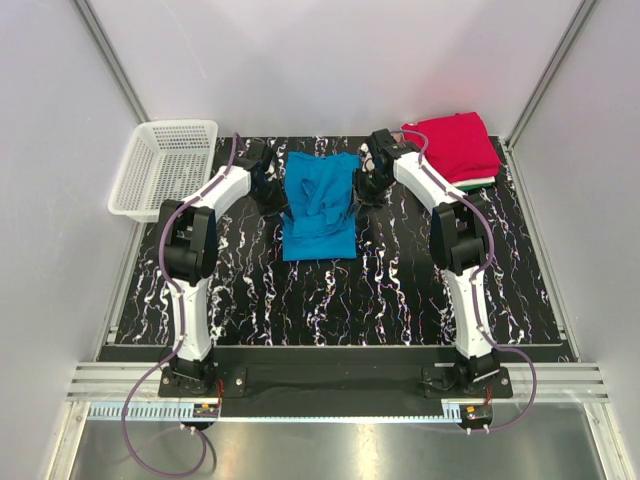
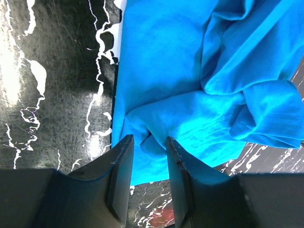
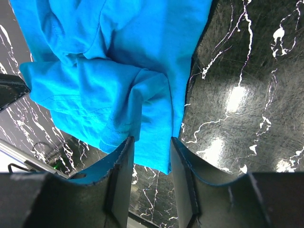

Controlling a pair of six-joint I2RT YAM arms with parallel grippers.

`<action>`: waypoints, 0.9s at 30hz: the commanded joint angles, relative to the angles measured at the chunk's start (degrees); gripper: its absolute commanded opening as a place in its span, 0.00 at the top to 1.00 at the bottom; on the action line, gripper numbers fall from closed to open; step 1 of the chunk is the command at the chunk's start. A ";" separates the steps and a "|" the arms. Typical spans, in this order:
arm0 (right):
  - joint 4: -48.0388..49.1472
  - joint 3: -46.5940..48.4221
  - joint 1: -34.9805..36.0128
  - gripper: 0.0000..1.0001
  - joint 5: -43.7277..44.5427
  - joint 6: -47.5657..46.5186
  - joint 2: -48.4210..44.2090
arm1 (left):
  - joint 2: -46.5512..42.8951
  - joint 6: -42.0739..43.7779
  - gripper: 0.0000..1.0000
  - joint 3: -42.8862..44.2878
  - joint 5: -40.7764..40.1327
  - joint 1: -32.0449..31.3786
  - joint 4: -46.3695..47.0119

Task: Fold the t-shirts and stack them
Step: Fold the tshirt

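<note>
Starting from the white mesh basket [image 1: 180, 125], my left gripper [image 2: 148, 140] stands at the left edge of the bright blue t-shirt [image 1: 320, 205]. Its jaws are spread, with cloth lying between them, not pinched as far as I see. The shirt lies at the far middle of the table [image 1: 250, 290], half folded and wrinkled, and my right gripper [image 3: 151, 140] waits at its right edge, jaws spread likewise. I judge the folding is in hand: next both grippers must take the edges and fold evenly, before the shirt joins the red-topped stack [image 1: 455, 145] at the far right.
</note>
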 commanded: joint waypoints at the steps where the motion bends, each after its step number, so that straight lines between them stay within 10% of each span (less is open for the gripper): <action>1: 1.39 0.97 0.01 0.56 -1.79 0.33 -3.39 | -1.90 0.80 0.62 2.46 2.27 -0.07 0.85; 27: 2.45 8.08 0.01 0.48 -4.78 1.47 1.35 | 0.21 1.76 0.60 3.96 4.20 -0.24 0.58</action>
